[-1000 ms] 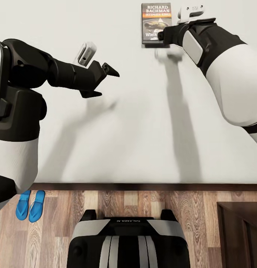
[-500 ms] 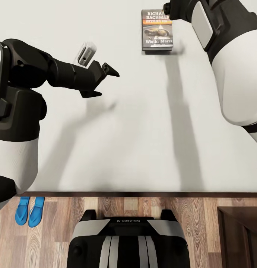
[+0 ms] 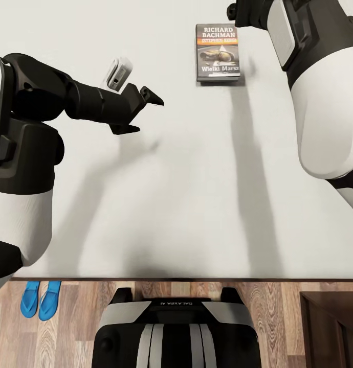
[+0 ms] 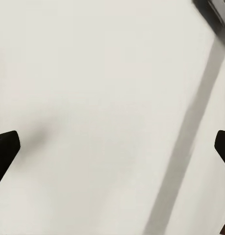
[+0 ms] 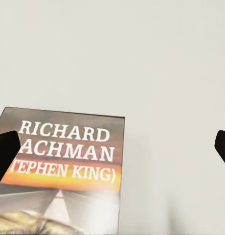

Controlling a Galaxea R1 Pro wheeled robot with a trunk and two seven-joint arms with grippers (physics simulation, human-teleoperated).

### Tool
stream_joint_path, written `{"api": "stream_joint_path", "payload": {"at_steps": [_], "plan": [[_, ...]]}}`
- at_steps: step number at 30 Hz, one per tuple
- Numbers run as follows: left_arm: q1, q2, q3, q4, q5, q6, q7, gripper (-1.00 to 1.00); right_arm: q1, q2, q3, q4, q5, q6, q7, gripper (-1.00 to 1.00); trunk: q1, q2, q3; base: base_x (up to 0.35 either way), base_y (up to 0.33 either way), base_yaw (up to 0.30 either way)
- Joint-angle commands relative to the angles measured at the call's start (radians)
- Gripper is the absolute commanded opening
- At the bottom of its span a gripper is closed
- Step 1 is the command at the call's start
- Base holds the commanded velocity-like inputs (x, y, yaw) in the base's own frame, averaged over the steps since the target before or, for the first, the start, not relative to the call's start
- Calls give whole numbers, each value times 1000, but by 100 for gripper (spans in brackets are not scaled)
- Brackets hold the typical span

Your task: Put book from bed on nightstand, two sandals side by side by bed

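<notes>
On bed (image 3: 176, 204): book (image 3: 218, 51) uncovered; right pincer (image 5: 112, 147) withdrawn, spread; left pincer (image 3: 146, 110) spread

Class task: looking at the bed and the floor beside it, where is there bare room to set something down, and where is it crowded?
The pale grey-white mattress is bare between the dark paperback book and its near wooden edge. The open left hand hangs above one part. The wood-plank floor is free between the bright blue sandals and the robot's base. It is tightest by the dark-brown wooden stand.
</notes>
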Motion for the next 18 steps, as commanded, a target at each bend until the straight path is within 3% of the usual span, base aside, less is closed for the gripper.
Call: {"api": "stream_joint_path", "payload": {"at_steps": [1,18], "plan": [[-1,0,-1,0,4,9,7,100,3,1,-7,-3,10,6,4,100,0,0,0,161,14,0],[-1,1,0,-1,4,8,7,100,33,1,-7,-8,11,8,4,100,0,0,0,45,4,0]]}}
